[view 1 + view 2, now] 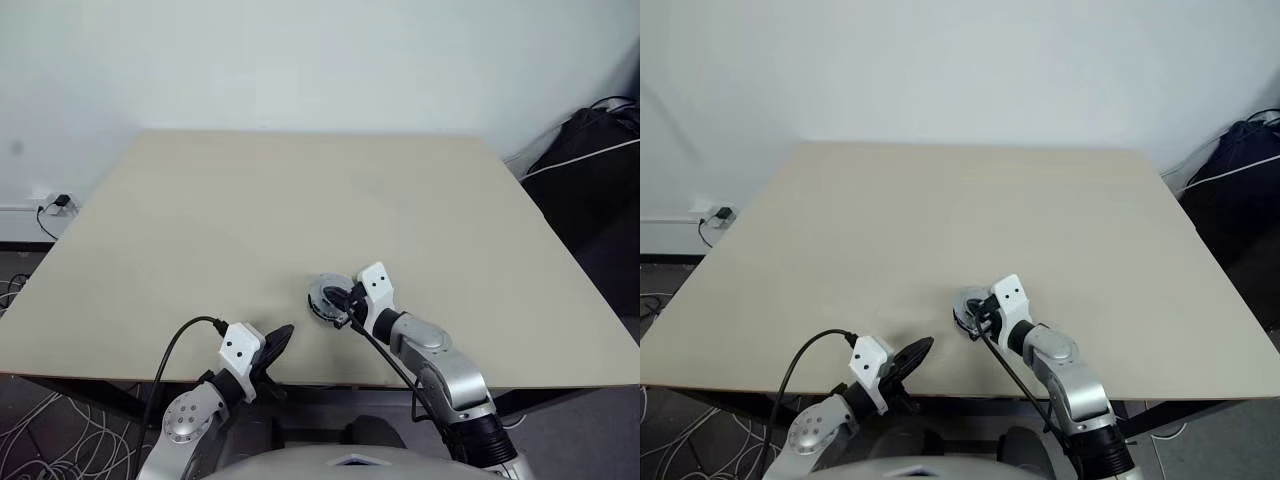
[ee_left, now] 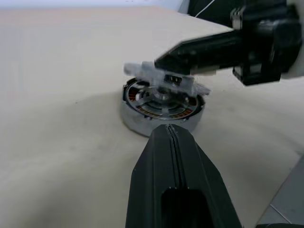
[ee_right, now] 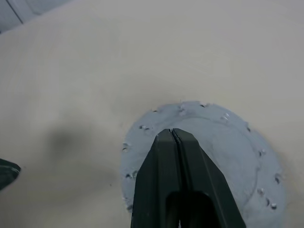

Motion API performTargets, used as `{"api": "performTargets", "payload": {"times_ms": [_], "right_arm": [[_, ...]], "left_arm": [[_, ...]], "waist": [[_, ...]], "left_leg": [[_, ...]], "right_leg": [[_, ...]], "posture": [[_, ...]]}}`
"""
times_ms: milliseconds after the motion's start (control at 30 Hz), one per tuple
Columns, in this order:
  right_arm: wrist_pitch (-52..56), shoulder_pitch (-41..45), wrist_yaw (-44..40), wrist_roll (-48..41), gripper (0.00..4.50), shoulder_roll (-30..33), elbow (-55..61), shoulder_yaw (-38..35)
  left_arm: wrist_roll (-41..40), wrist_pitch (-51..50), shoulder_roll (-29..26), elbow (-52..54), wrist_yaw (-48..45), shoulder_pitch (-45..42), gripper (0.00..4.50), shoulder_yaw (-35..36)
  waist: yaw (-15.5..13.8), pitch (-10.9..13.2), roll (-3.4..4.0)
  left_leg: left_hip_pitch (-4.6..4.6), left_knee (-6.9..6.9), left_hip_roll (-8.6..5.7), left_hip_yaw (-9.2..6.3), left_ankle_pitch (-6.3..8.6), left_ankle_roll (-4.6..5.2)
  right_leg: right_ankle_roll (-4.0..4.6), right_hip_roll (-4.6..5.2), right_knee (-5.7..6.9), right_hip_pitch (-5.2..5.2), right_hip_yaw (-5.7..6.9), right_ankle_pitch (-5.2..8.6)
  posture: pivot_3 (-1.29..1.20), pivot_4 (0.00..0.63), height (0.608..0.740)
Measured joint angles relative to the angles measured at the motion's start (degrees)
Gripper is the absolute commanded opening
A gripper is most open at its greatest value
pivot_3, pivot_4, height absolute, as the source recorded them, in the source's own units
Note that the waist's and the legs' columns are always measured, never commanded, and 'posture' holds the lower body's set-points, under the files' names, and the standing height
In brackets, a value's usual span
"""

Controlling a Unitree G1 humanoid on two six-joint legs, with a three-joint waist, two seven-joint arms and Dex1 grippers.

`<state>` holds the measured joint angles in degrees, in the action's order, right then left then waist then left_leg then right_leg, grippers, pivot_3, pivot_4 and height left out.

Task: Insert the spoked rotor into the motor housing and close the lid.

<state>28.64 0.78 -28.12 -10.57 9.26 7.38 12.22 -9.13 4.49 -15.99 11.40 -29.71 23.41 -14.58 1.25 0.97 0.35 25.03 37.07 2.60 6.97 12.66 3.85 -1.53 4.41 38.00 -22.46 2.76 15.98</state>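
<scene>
The motor housing (image 2: 142,121), a round silvery-walled disc with copper-brown windings, sits on the table (image 1: 300,200) near its front edge. The lid (image 3: 223,142), a flat grey disc with small holes round its rim, lies slightly tilted over the housing (image 1: 322,297). My right gripper (image 3: 172,133) is shut and reaches in from the right, its fingertips over the lid's top face (image 2: 142,71). The lid is not between the fingers. My left gripper (image 2: 168,128) is shut and empty, pointing at the housing from a short way off on the left (image 1: 285,332). The spoked rotor is partly in sight under the lid.
The table's front edge runs just under both hands. A dark bag (image 1: 590,170) lies on the floor past the right edge. A wall socket with a plug (image 1: 55,205) and loose cables (image 1: 40,440) are at the left.
</scene>
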Motion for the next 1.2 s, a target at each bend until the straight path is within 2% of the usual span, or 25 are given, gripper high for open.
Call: {"api": "performTargets", "payload": {"times_ms": [233,367,500,600,867,1200], "right_arm": [[-2.6,2.1,-0.3,2.5,0.04,-0.1,-4.5,3.5],[-4.5,0.1,-0.6,2.2,0.04,0.3,-2.9,3.1],[-7.4,-0.2,-1.8,1.5,0.87,3.0,2.5,2.4],[-9.7,0.5,-2.6,2.3,1.90,5.3,3.3,1.9],[-13.0,3.8,-6.3,3.7,4.46,7.4,-4.3,3.2],[-14.5,6.9,-8.6,5.4,4.46,7.4,-11.6,3.7]], "left_arm": [[0.0,0.0,0.1,0.1,-0.3,0.0,0.00,0.0],[0.1,-0.5,0.4,1.1,0.3,0.1,0.00,-0.2],[0.2,-2.2,0.7,3.7,1.3,-0.1,0.00,-0.8],[0.2,-4.2,0.7,5.6,2.2,-0.4,0.00,-1.4],[0.0,-10.1,0.5,11.3,3.5,-1.4,0.00,-1.7],[0.0,-12.0,0.5,13.4,4.7,-0.9,0.00,-1.7]], "waist": [[0.3,-0.1,-0.03],[0.0,-0.1,-0.06],[0.1,-0.1,0.02],[0.1,-0.1,-0.08],[0.1,-0.1,-0.09],[0.0,-0.1,-0.12]], "left_leg": [[-0.06,-0.01,0.01,0.01,0.00,0.00],[-0.03,0.00,0.01,0.02,0.00,0.00],[-0.03,0.00,0.00,0.08,0.00,0.00],[-0.06,-0.01,0.00,0.08,0.00,0.00],[-0.13,0.02,0.01,0.20,0.00,0.01],[-0.19,0.03,0.01,0.30,-0.01,0.01]], "right_leg": [[0.00,-0.01,0.04,0.02,-0.03,0.00],[0.00,0.02,0.03,0.02,-0.02,0.00],[-0.02,0.02,0.04,-0.01,-0.07,-0.01],[-0.02,-0.01,0.03,-0.01,-0.07,-0.01],[-0.03,-0.06,0.06,0.02,-0.03,-0.02],[-0.08,-0.07,0.08,0.05,-0.11,-0.05]], "posture": [[0.00,0.000,0.740],[0.00,0.000,0.740],[0.00,0.000,0.740],[0.00,0.000,0.740],[0.00,0.000,0.740],[0.00,0.000,0.740]]}}
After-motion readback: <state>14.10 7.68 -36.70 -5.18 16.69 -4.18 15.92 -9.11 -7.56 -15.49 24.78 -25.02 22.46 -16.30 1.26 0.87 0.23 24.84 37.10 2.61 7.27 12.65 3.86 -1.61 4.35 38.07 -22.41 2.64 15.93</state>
